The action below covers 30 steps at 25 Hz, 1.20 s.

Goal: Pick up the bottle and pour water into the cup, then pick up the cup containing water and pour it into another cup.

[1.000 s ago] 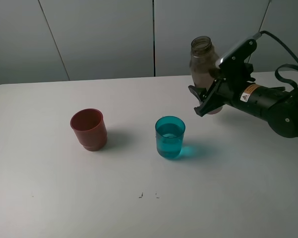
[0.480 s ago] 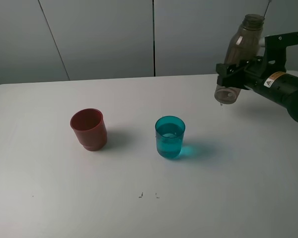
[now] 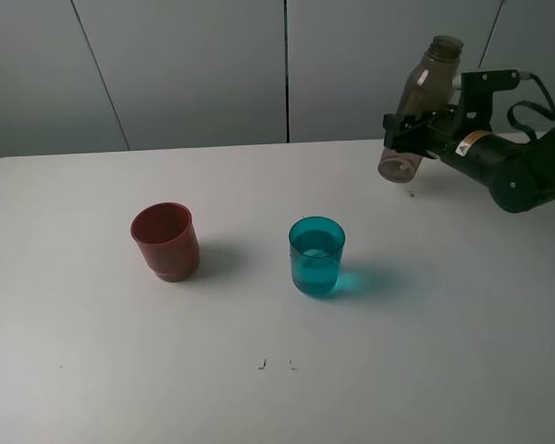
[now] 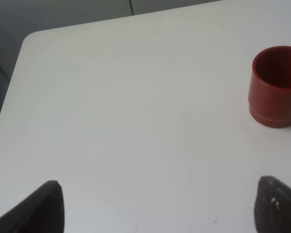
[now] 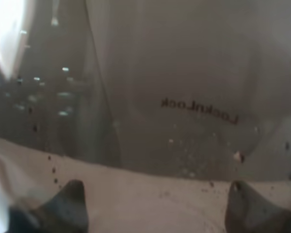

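Observation:
The smoky grey-brown bottle hangs above the far right of the table, leaning a little, mouth up, no cap. My right gripper is shut on its lower body. In the right wrist view the bottle fills the picture between the two fingertips. The teal cup stands mid-table with water in it, well apart from the bottle. The red-brown cup stands to its left and shows in the left wrist view as well, the red-brown cup. My left gripper is open over bare table, holding nothing.
The white table ends at a grey panelled wall behind. Its rounded far left corner shows in the left wrist view. Small dark specks mark the tabletop near the front.
The right arm carried the bottle back toward the far right, away from the teal cup, and tilted it to the right. Both cups stayed put.

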Each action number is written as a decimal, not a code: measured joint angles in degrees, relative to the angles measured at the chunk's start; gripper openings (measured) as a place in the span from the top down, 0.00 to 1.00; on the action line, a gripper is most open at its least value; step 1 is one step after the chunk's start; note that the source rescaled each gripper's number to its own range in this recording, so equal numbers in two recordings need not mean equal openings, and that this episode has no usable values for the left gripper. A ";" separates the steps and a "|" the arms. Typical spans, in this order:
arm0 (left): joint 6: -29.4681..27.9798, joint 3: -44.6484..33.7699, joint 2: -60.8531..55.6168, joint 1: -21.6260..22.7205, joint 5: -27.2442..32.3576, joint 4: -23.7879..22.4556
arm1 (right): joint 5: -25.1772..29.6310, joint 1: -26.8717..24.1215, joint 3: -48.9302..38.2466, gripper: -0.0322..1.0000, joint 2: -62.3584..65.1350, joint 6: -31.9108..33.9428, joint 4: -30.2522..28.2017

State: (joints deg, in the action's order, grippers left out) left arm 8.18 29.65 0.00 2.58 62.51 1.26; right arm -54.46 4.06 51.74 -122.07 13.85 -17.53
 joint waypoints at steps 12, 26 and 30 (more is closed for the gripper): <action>0.00 0.00 0.00 0.00 0.00 0.00 | 1.27 0.00 5.04 0.97 -4.18 -2.91 -4.33; 0.00 0.00 0.00 0.00 0.00 0.00 | 1.51 0.00 5.13 0.97 -6.55 -2.75 -7.37; 0.00 0.00 0.00 0.00 0.00 0.00 | 1.51 0.00 5.13 0.97 -6.55 -2.63 -7.58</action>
State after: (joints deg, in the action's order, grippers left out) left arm 8.18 29.65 0.00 2.58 62.51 1.26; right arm -52.95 4.06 56.87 -128.62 11.22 -25.11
